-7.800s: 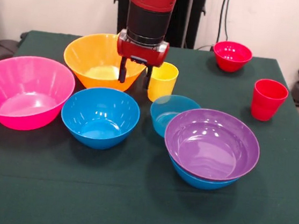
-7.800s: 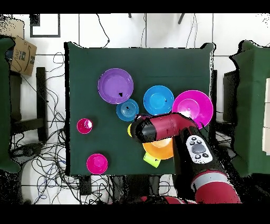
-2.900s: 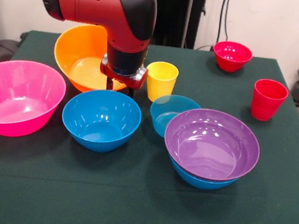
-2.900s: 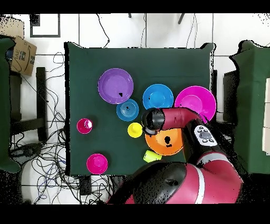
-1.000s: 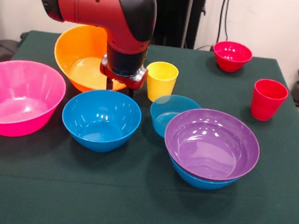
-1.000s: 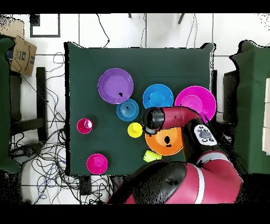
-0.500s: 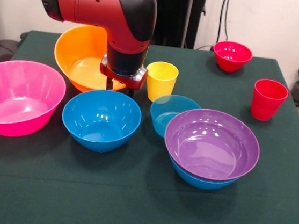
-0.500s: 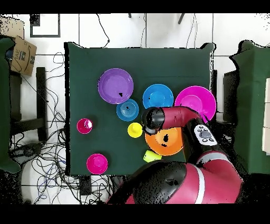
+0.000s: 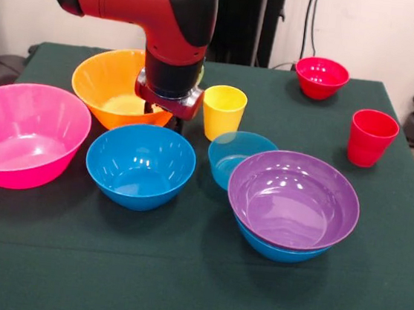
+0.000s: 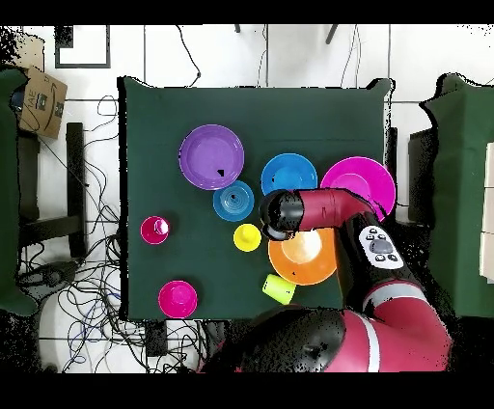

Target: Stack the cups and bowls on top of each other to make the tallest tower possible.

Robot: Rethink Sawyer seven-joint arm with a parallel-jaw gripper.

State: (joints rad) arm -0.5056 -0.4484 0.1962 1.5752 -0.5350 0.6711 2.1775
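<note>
The gripper (image 9: 163,120) sits on the near rim of the orange bowl (image 9: 114,84). The bowl looks tilted and lifted slightly, which suggests the rim is pinched, but the fingers are hidden behind the wrist housing and I cannot tell whether they are closed. My judgement is that this wide bowl is being taken for the pile.

The only stack so far is the purple bowl (image 9: 293,198) nested in a blue bowl (image 9: 278,251), toward the table's front right. A second blue bowl (image 9: 140,164) sits mid-table. The pink bowl (image 9: 24,130) is at the left edge. The translucent blue bowl (image 9: 237,152) touches the purple one, and the yellow cup (image 9: 223,112) stands just behind it. The red cup (image 9: 372,138) stands near the right edge and the small red bowl (image 9: 321,77) at the far right corner. From overhead, the lime green cup (image 10: 279,287) lies beside the orange bowl.

The table (image 9: 177,286) has a dark green cloth. Cables (image 10: 87,251) trail across the floor, and a cardboard box (image 10: 37,99) sits to one side.
</note>
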